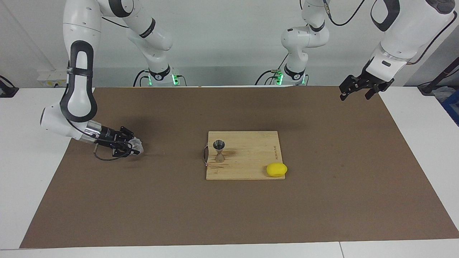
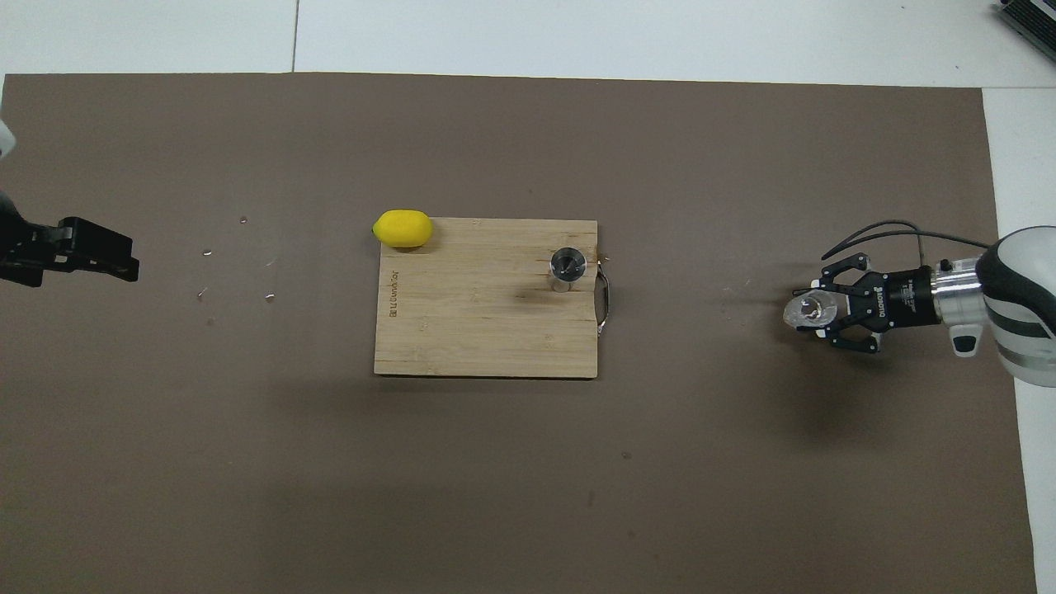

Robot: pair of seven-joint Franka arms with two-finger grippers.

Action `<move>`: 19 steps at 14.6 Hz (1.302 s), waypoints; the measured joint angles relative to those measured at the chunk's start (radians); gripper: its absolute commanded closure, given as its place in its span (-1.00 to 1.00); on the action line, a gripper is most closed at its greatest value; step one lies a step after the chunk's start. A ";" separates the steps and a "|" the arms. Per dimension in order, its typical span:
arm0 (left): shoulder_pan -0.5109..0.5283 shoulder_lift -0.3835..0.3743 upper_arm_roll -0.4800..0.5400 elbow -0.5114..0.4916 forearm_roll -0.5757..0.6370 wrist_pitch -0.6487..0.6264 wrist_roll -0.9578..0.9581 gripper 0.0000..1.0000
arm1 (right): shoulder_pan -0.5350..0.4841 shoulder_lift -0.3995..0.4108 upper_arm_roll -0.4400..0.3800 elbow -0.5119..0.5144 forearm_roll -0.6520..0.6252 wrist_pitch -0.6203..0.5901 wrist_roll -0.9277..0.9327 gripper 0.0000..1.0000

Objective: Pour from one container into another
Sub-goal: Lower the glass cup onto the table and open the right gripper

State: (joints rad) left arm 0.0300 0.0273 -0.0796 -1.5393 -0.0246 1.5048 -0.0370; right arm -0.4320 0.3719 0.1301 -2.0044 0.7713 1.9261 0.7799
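The clear squat cup (image 1: pixel 136 146) (image 2: pixel 811 309) is held low over the brown mat toward the right arm's end of the table, with my right gripper (image 1: pixel 133 147) (image 2: pixel 817 312) shut on it. Whether the cup touches the mat I cannot tell. The steel jigger (image 1: pixel 219 151) (image 2: pixel 568 268) stands upright on the wooden cutting board (image 1: pixel 247 161) (image 2: pixel 478 322), near the board's handle edge. My left gripper (image 1: pixel 355 91) (image 2: pixel 103 256) hangs open and waits above the mat's edge at the left arm's end.
A yellow lemon-like lump (image 1: pixel 276 169) (image 2: pixel 403 228) lies at the board's corner farthest from the robots. A metal handle (image 1: pixel 205 156) (image 2: pixel 604 301) sits on the board's edge beside the jigger. A few small specks (image 2: pixel 239 285) lie on the brown mat (image 1: pixel 322 200).
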 measured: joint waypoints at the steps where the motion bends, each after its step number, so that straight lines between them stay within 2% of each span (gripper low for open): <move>1: -0.001 0.000 -0.001 0.000 0.000 0.017 0.000 -1.00 | 0.001 0.001 0.002 -0.008 0.008 0.000 0.000 0.80; 3: -0.001 0.000 -0.003 0.000 0.000 0.037 0.000 -1.00 | 0.001 0.001 0.003 -0.016 0.011 0.000 0.000 -0.34; 4: -0.001 0.000 -0.003 0.000 0.000 0.039 0.000 -1.00 | 0.001 0.000 0.003 -0.019 0.011 0.000 0.000 -0.82; 5: -0.001 0.000 -0.003 0.000 0.000 0.042 0.000 -1.00 | 0.001 0.000 0.003 -0.022 0.011 0.000 0.000 -0.96; 10: -0.002 0.000 -0.004 0.000 0.000 0.051 0.000 -1.00 | -0.003 -0.005 -0.002 -0.029 0.011 0.003 -0.002 -1.00; 13: -0.002 0.000 -0.004 0.000 0.000 0.054 0.000 -1.00 | -0.030 -0.019 -0.009 -0.029 -0.002 0.004 -0.069 -1.00; 19: -0.002 0.000 -0.003 -0.011 0.000 0.053 0.000 -1.00 | -0.056 -0.109 -0.005 -0.029 -0.186 0.004 -0.107 -1.00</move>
State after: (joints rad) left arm 0.0275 0.0275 -0.0824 -1.5500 -0.0246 1.5580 -0.0370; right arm -0.4881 0.2627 0.1246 -2.0332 0.5852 1.9298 0.6730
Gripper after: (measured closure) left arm 0.000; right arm 0.000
